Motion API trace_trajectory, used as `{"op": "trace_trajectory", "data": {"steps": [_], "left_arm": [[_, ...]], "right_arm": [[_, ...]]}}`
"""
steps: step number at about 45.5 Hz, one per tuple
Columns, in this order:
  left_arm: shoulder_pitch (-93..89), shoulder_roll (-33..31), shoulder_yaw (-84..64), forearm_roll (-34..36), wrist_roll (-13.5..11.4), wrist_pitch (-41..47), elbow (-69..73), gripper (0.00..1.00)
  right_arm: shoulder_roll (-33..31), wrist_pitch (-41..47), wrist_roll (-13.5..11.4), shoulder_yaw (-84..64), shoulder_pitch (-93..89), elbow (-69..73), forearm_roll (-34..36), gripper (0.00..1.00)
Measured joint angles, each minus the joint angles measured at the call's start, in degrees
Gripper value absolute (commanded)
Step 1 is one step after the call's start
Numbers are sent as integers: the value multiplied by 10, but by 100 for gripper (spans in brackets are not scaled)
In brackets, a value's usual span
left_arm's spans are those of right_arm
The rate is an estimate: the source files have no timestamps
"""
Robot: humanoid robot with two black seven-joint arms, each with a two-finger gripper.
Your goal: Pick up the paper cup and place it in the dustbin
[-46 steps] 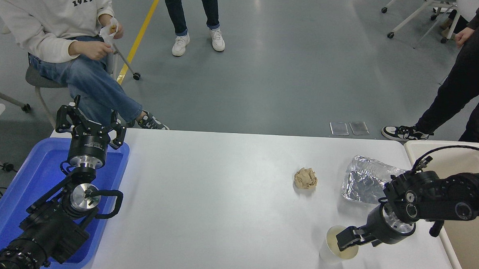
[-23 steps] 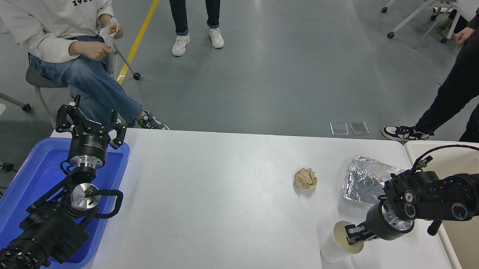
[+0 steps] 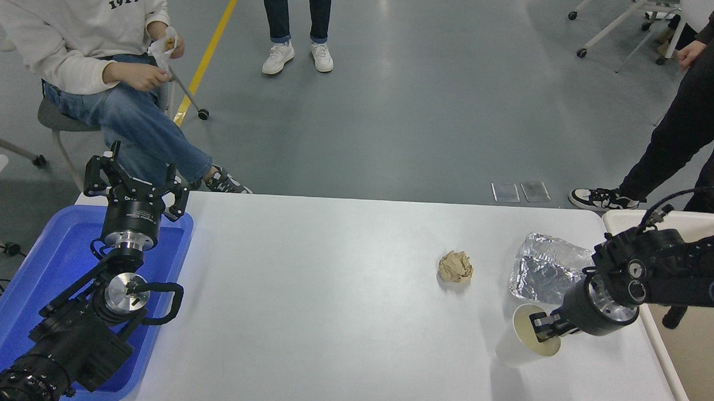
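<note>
Writing: "1919" was printed in dark numerals on the white sweatshirt of the seated person (image 3: 72,30) at the far left; no other print could be read.
Right gripper (image 3: 539,328): its fingers were clamped on the rim of the paper cup (image 3: 521,343), one finger inside the mouth.
Paper cup: it hung tilted in that grip, its cream inside turned toward the gripper, over the near right part of the bench (image 3: 330,294), just in front of the foil tray (image 3: 544,269).
Change: half a second earlier the cup sat lower and further left; it had since been carried up and right, toward the dustbin (image 3: 693,354), and the right arm had drawn back with it.
Dustbin: beige, at the bench's right edge, close beside the cup but apart from it.
Paper ball (image 3: 455,266): tan, crumpled, unmoved left of the foil tray.
Left gripper (image 3: 135,184): parked over the blue tray (image 3: 27,290), fingers spread apart, unchanged.
</note>
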Motion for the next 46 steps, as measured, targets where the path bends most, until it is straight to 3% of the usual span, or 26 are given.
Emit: {"op": "trace_trajectory", "data": {"steps": [20,46], "left_arm": [[1,0,0,0,1,0,0,99],[1,0,-1,1,1,0,0,99]], "right_arm": [[13,139,28,-170,347,69,53,0],[37,197,32,-204,466,87,69,0]]}}
